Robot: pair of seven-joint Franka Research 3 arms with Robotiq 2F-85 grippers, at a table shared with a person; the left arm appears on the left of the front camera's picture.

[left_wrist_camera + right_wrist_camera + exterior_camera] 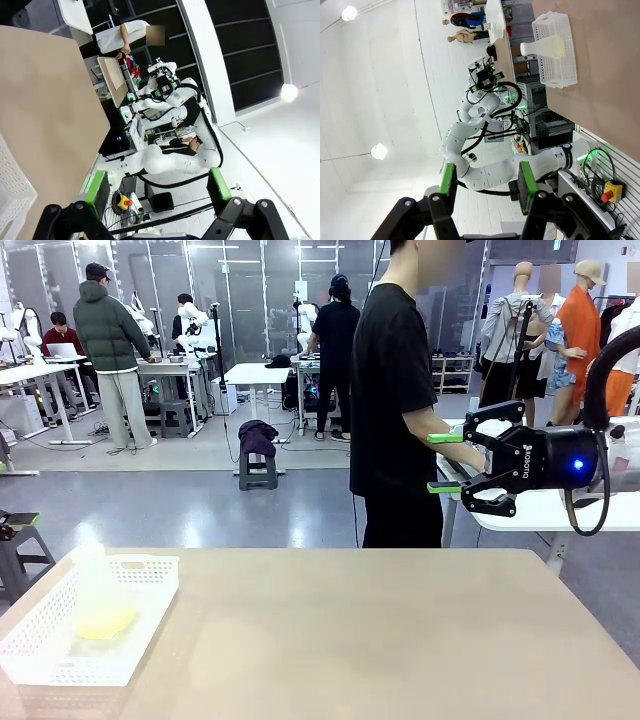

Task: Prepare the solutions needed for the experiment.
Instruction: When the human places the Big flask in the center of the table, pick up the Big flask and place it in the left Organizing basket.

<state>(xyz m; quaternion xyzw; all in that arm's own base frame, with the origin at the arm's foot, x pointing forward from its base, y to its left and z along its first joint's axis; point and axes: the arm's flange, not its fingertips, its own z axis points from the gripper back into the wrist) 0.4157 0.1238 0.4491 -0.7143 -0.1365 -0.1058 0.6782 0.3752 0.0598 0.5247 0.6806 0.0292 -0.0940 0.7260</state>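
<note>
A frosted conical flask [97, 585] stands upright in a white mesh basket [150, 565] at the table's near left, and the pale yellow solutions [105, 621] pool in its lower part. The right wrist view shows the same flask [536, 48], its yellow liquid [559, 46] and the basket [555, 75] far off. My right gripper [444, 462] hangs high above the table's far right edge, fingers pointing left, open and empty. From its own wrist, the right gripper [487, 182] has its green pads apart. My left gripper [158, 186] is open with nothing between its fingers.
The tan table [360, 640] is bare apart from the basket. A person in black [395, 410] stands beyond the far edge, turned toward a white table [540, 508] at the right. A basket corner [12, 190] shows in the left wrist view.
</note>
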